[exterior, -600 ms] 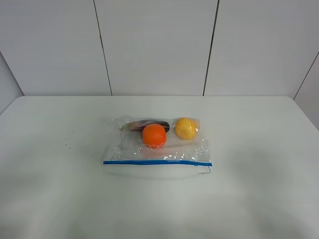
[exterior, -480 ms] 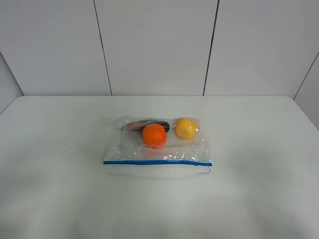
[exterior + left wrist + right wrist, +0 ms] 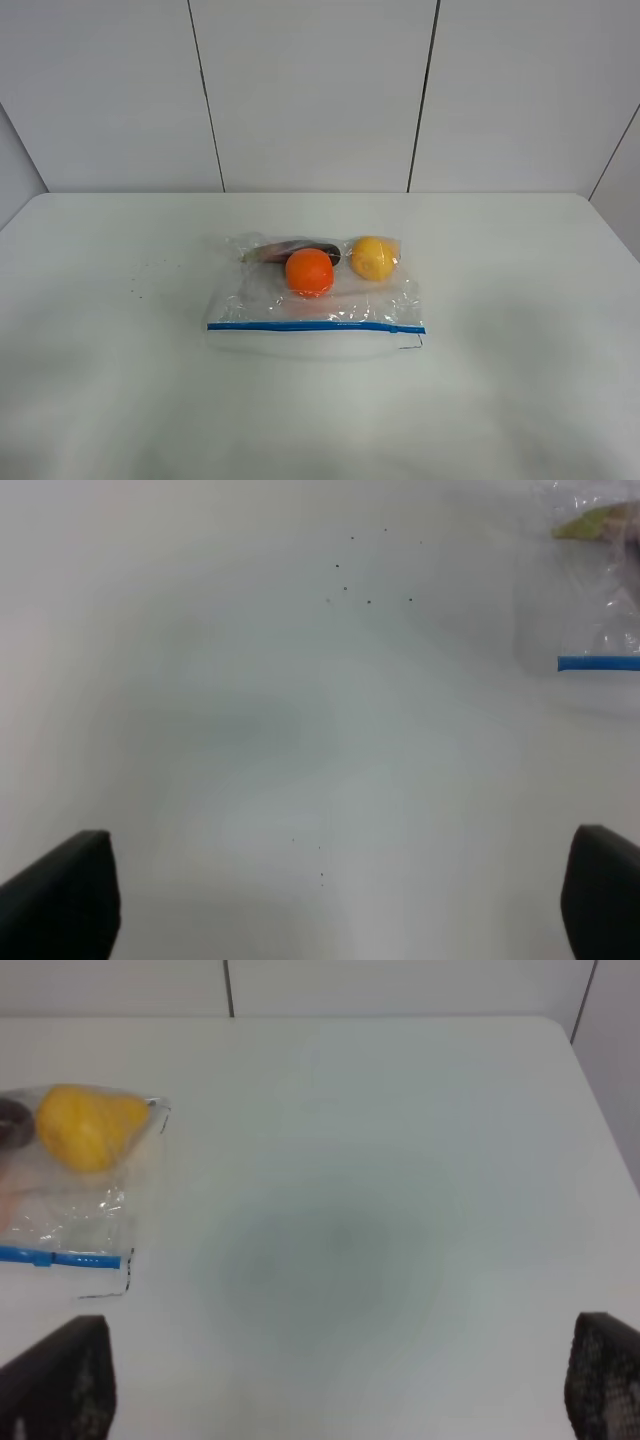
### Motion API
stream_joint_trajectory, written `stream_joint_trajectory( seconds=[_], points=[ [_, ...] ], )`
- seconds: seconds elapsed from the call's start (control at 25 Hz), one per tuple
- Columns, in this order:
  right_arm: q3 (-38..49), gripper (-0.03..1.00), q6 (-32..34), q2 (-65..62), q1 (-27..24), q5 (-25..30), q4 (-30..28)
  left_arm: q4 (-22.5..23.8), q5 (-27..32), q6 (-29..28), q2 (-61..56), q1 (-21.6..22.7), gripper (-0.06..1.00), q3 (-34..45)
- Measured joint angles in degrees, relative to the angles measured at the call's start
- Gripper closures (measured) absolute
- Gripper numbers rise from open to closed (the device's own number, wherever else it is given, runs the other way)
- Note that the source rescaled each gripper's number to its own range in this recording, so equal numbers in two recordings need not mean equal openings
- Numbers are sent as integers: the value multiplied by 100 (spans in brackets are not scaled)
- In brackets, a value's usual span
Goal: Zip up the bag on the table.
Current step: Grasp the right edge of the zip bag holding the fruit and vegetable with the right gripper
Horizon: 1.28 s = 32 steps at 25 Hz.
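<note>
The clear bag lies in the middle of the white table, its blue zip strip along the near edge. An orange ball, a yellow fruit and a dark item show through it. Neither gripper shows in the high view. In the left wrist view my left gripper is open and empty, with the bag's end far off to one side. In the right wrist view my right gripper is open and empty, with the bag off to the side.
Tiny dark specks dot the table left of the bag, also in the left wrist view. A white panelled wall stands behind the table's far edge. The table's right edge shows in the right wrist view.
</note>
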Motion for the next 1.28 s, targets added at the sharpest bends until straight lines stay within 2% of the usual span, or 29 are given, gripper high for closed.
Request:
stream_joint_trajectory(
  seconds=[0.92, 1.04, 1.28],
  points=[
    [0, -3, 0, 0, 0, 0, 4, 0, 0, 0, 0, 0, -4, 0],
    [-119, -3, 113, 294, 0, 0, -55, 0, 0, 0, 0, 0, -4, 0],
    [-220, -3, 113, 2042, 122, -185, 808, 0, 0, 0, 0, 0, -4, 0]
  ],
)
